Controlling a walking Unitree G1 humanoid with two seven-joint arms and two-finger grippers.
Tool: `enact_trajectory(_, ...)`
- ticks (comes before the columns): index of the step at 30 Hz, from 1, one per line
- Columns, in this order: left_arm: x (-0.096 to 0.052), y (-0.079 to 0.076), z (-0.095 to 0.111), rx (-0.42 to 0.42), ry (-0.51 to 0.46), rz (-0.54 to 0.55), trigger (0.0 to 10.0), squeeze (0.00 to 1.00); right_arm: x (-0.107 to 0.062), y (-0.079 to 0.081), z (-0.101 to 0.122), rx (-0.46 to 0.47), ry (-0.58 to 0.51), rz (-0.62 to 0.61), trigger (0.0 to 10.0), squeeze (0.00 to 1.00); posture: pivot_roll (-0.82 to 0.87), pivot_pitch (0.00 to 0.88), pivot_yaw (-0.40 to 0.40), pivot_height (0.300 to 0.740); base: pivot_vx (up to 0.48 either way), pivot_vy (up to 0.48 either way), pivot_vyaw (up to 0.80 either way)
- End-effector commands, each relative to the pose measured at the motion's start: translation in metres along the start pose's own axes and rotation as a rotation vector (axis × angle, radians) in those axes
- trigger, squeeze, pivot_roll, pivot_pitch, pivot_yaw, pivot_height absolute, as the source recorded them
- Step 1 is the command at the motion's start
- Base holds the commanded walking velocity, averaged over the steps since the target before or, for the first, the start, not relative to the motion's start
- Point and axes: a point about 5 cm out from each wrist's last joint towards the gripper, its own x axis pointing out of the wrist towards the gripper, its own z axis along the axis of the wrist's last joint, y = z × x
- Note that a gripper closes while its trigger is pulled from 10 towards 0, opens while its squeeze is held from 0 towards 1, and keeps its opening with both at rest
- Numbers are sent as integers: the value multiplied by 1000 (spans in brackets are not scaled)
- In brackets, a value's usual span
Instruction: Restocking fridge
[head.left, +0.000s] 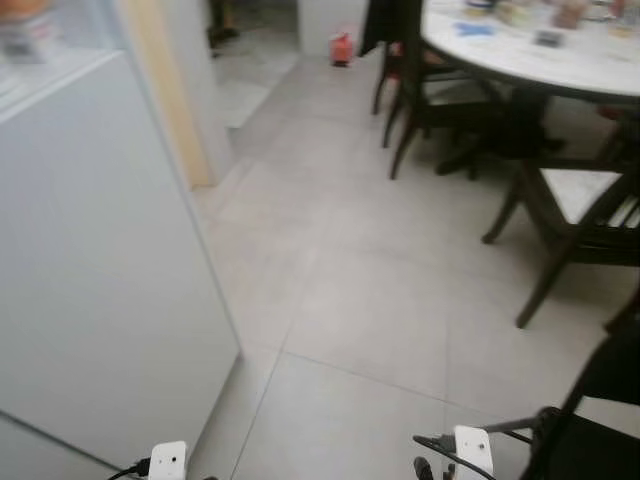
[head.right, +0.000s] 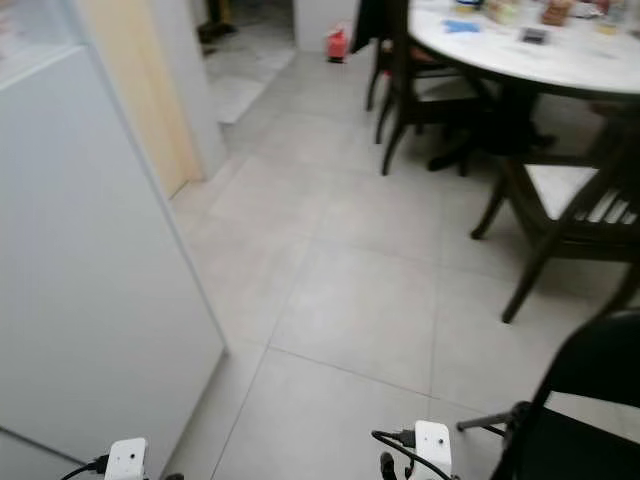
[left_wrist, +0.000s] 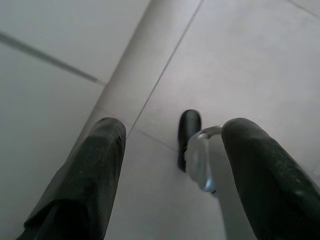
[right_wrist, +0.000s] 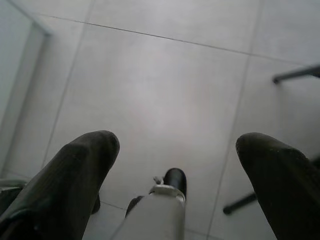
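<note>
Two tools hang low over a pale grey tiled floor (head.left: 360, 300). The left tool (left_wrist: 172, 165) and the right tool (right_wrist: 175, 165) each have two black, rubbery fingers spread apart, holding nothing. A tall, smooth white fridge (head.left: 100, 280) stands just to the robot's left. Farther off on the right, dark wooden chairs (head.left: 570, 220) surround a round white table (head.left: 560, 60) carrying blurred small items. A small red object (head.left: 342, 48) sits on the floor beyond.
</note>
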Motion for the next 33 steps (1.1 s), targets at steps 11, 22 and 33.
enact_trajectory(11, 14, -7, 55, 16, 18, 13, 10000, 0, 0, -14, 8, -291, 84, 66, 10000, 0, -30, 0, -10, 740, 0, 0, 800)
enact_trajectory(22, 13, -7, 51, -23, 13, 37, 10000, 0, -2, -23, 5, -120, 79, -10, 10000, 0, -20, 0, -18, 740, 0, 0, 800)
enact_trajectory(33, 12, -5, 47, -23, 16, 54, 10000, 0, -2, -24, 4, -111, 86, -15, 10000, 0, -26, 0, -12, 740, 0, 0, 800)
